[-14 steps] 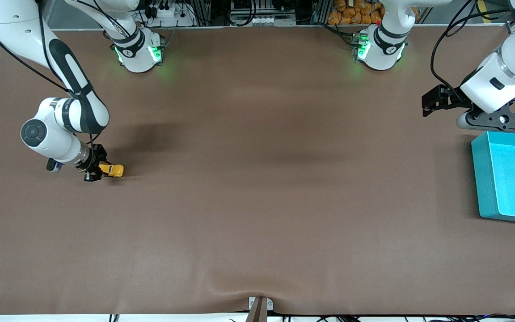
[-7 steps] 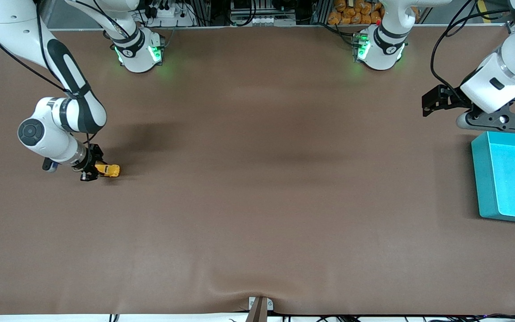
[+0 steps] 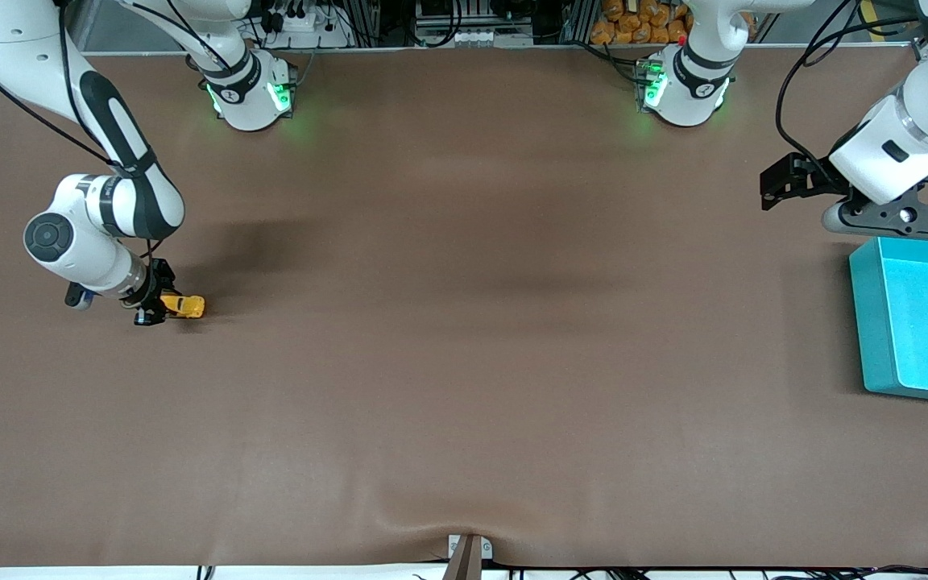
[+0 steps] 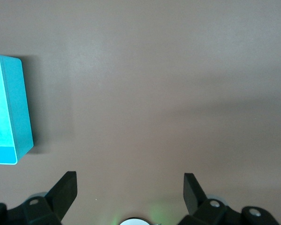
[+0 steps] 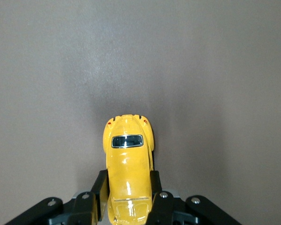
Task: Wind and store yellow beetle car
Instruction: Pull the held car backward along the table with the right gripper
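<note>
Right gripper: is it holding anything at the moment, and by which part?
Yes. The right gripper is shut on the yellow beetle car, one finger on each flank at one end. The left gripper holds nothing, open beside the teal bin.

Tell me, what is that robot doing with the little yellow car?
The right gripper is shut on the yellow beetle car, holding it low on the brown table at the right arm's end. The left gripper waits open beside the teal bin at the left arm's end. The car isn't stored yet.

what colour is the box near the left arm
Teal box, brighter turquoise inside; clearest in the front view.
</note>
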Tool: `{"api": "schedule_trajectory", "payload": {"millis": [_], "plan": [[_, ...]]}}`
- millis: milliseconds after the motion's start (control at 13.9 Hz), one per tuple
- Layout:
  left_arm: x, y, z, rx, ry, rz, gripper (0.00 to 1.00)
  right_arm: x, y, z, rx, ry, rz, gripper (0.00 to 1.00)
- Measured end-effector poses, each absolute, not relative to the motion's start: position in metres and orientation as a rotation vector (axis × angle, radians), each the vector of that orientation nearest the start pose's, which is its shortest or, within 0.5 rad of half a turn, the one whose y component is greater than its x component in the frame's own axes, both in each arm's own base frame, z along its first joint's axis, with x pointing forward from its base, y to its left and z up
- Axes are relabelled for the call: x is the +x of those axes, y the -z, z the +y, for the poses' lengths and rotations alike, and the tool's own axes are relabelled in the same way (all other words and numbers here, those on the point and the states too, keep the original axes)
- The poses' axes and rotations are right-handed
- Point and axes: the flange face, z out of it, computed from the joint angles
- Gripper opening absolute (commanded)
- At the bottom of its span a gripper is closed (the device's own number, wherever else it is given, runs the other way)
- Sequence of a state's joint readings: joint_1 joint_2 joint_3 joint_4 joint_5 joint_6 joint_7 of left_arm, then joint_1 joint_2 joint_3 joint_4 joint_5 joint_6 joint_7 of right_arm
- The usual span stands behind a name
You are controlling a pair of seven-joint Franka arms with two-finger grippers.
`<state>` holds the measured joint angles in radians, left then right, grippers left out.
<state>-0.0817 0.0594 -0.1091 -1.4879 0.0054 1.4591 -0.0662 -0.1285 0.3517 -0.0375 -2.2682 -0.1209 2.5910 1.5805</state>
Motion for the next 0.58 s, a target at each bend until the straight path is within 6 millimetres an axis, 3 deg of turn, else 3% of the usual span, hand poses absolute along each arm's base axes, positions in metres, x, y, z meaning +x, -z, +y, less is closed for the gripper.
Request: {"api": "schedule_trajectory", "payload": {"millis": [576], "plan": [[0.553,-0.617,-0.105,-3.123,-0.147,0.152,1.0,0.526,-0.199,-0.11,-2.223,0.077,2.359,0.06]]}}
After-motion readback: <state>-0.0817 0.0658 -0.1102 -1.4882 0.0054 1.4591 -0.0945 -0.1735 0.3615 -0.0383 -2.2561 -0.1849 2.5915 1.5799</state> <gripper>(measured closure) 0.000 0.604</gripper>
